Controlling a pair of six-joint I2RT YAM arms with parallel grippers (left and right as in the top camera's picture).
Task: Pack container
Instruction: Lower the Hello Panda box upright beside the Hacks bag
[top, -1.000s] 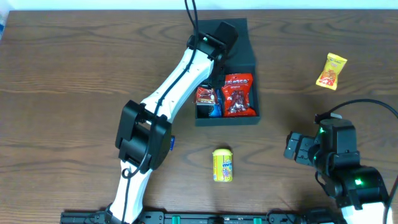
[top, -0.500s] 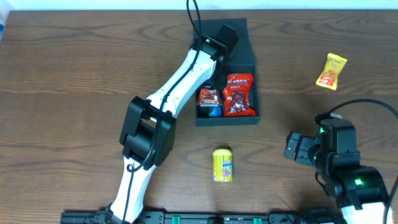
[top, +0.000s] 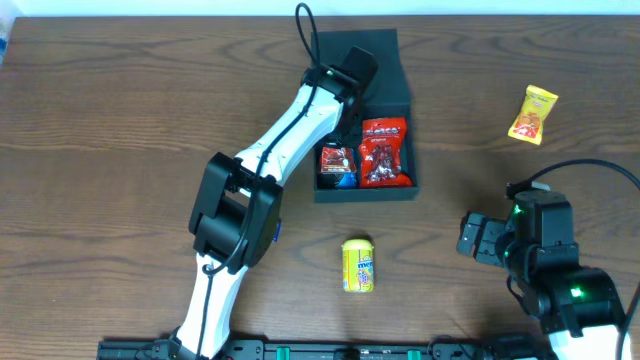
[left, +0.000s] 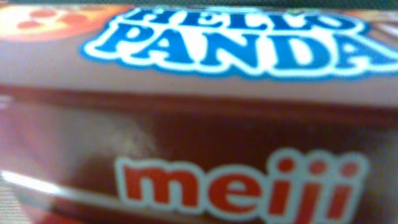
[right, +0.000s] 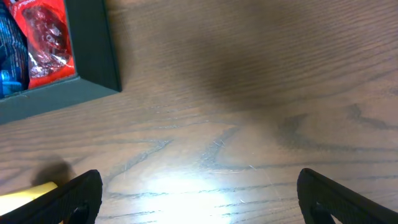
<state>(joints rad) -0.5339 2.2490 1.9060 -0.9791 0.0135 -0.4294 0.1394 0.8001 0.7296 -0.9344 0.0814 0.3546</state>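
Note:
The dark container (top: 366, 192) stands open at the table's far middle, its flap lid (top: 385, 58) lying back. Inside lie a red snack packet (top: 384, 153) and a Hello Panda box (top: 336, 163). My left gripper (top: 346, 112) reaches down into the container's back left part, just behind the Hello Panda box. That box (left: 199, 112) fills the left wrist view, and the fingers are hidden. My right gripper (right: 199, 193) is open and empty over bare table at the front right, also seen in the overhead view (top: 478, 238). The container's corner (right: 93, 62) shows in the right wrist view.
A yellow snack can (top: 358, 265) lies on the table in front of the container, and its edge shows in the right wrist view (right: 25, 190). A yellow-orange packet (top: 531, 114) lies at the far right. The table is brown wood.
The left arm's elbow has shifted slightly right and back, and the wrist has drawn a little toward the container's front. More of the Hello Panda box shows. The right arm has not moved.

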